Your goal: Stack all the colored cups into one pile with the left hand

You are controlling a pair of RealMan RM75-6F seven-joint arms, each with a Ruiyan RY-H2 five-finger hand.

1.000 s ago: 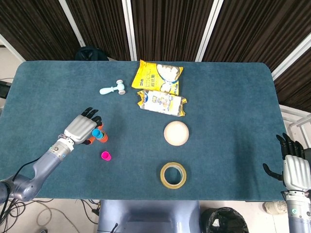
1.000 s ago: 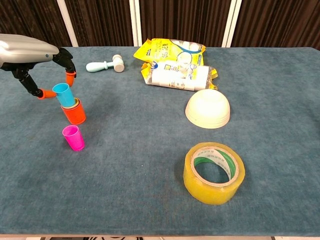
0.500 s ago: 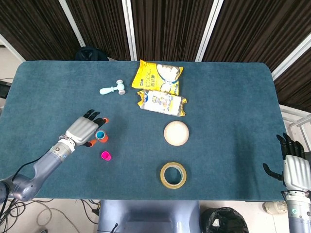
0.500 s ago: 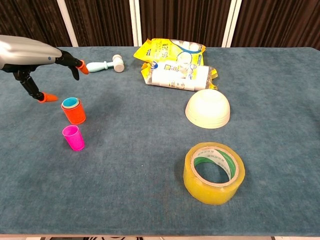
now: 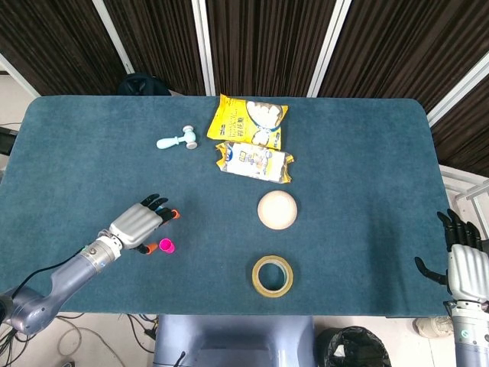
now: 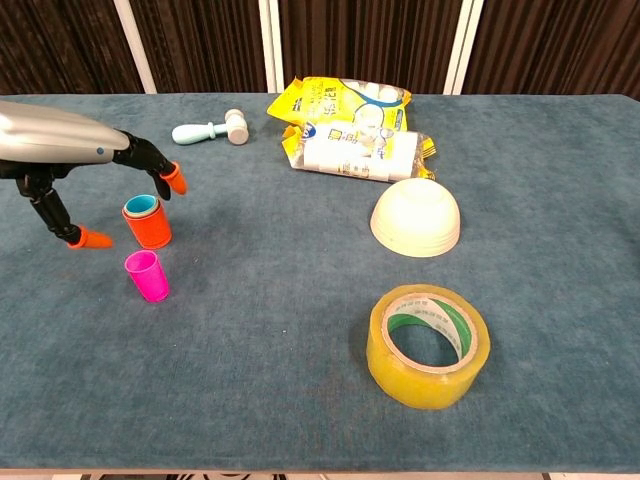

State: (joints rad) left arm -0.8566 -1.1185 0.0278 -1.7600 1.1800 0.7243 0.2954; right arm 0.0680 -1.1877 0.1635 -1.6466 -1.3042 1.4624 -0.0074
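while the left hand point(image 6: 75, 170) hangs over the near-left part of the blue table point(image 5: 359, 176) with its fingers spread and nothing in them, the orange cup point(image 6: 149, 227) stands just under its fingertips with the blue cup point(image 6: 140, 206) nested inside. the pink cup point(image 6: 146, 276) stands alone just in front of that pair, near the thumb. the right hand point(image 5: 467, 264) hangs raised at the table's near-right edge, fingers apart, holding nothing. further off lie a white bowl point(image 6: 415, 217) turned upside down, a tape roll point(image 6: 428, 344), two snack bags point(image 6: 352, 125) and a small mallet point(image 6: 210, 129).
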